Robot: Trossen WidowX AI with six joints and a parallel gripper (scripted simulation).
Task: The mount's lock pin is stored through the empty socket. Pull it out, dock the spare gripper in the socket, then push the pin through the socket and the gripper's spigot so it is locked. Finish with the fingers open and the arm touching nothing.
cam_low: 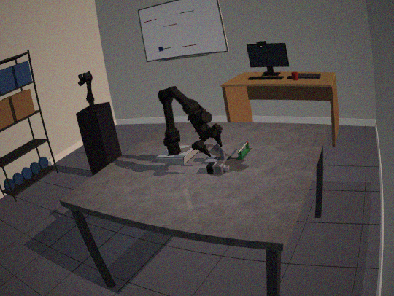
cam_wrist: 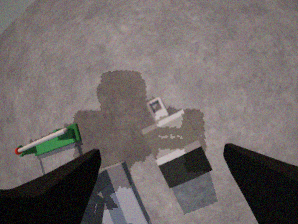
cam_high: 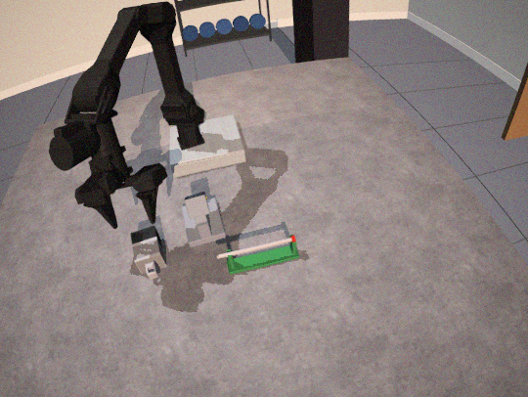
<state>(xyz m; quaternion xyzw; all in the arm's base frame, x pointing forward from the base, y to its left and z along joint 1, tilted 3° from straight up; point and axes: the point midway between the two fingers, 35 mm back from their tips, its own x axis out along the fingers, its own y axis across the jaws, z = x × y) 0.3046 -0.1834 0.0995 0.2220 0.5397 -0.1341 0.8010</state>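
Bringing the open gripper [cam_high: 134, 225] [cam_low: 215, 150] [cam_wrist: 164, 153] down square over the spare gripper [cam_high: 148, 244] [cam_low: 217, 168] [cam_wrist: 187, 167] looks like the step in hand, since the lock pin [cam_high: 256, 247] [cam_low: 243, 146] [cam_wrist: 48, 137] is out and lies along the green cradle [cam_high: 264, 259] [cam_low: 244, 153] [cam_wrist: 56, 145], its red end toward 2 to 3 o'clock in the top view. There the spare sits at about 8 o'clock from the mount [cam_high: 213, 230] [cam_low: 213, 160] [cam_wrist: 131, 197], the cradle at 4, and the spigot [cam_high: 151, 269] [cam_low: 227, 168] [cam_wrist: 156, 106] points near 6. The fingers stand wide with nothing between them. In the wrist view the spare's body leans toward 11 o'clock and sits right of centre, so the wrist should turn a little anticlockwise and shift toward 3 before lowering, letting both pads meet the sides flat. Grip the body well back, leaving spigot and pin hole free; a skewed hold would spoil the docking. Take care that the finger on the mount's side does not clip it. As for pose, the arm rises from the pale base slab [cam_high: 210, 168] [cam_low: 171, 159] to a high bend near 11 o'clock, then folds down toward 7, fingertips slanting down above the table.
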